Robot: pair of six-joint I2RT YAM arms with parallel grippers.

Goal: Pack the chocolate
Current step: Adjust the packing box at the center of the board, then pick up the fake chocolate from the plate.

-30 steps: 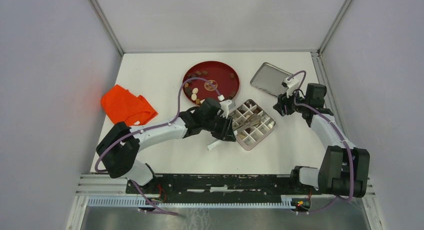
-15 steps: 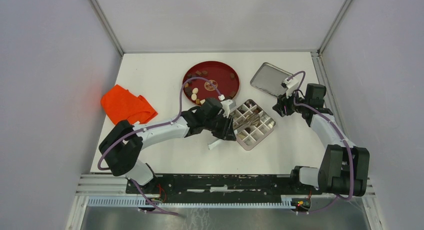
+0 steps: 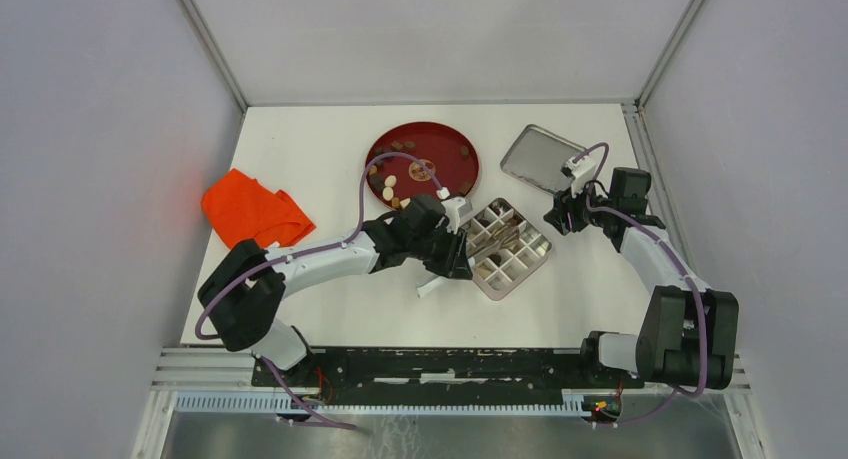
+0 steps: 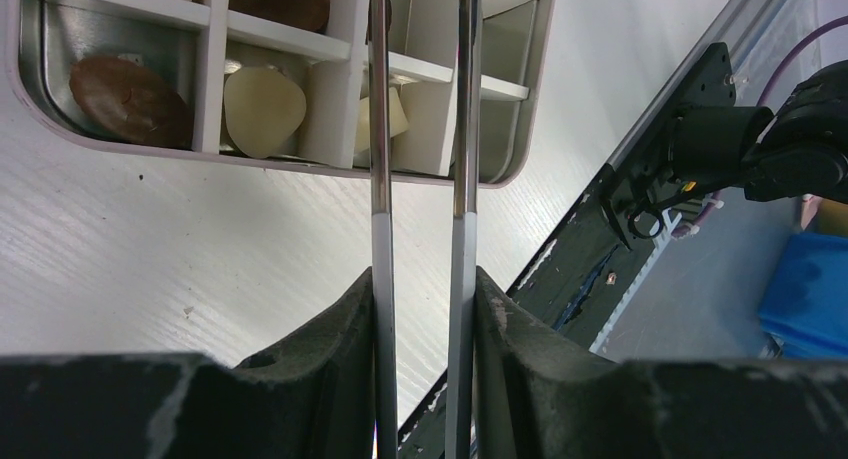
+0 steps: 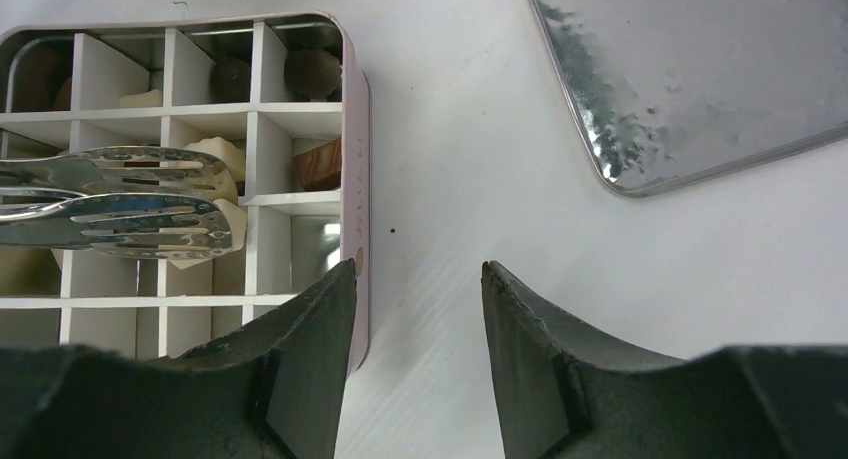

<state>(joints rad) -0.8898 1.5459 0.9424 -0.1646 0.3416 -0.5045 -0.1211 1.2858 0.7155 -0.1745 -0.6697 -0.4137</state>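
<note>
The left jaws are pinching the metal tweezers (image 4: 379,129), one blade pressed against each inner face. The blades run straight out ahead of them over the divided tin (image 4: 538,89). Just ahead of these jaws, the nearest compartments of the tin hold the chocolate (image 4: 262,105): a cream piece, a brown one in the corner cell beside it, and a darker one farther out. In the right wrist view the slotted tips of the tweezers lie close together over a cream piece in a middle compartment; whether they grip it cannot be told.

The right jaws are spread and hold nothing. They hover above the table (image 5: 450,129), one overlapping the tin's side wall and the other over bare table. Ahead of them and off to one side lies a shallow metal tray (image 5: 700,69), apart from the tin.

More chocolate sits on the red plate (image 3: 372,159), off to the side of the left jaws and near the tin. An orange cloth (image 3: 255,211) lies well behind the left jaws.
</note>
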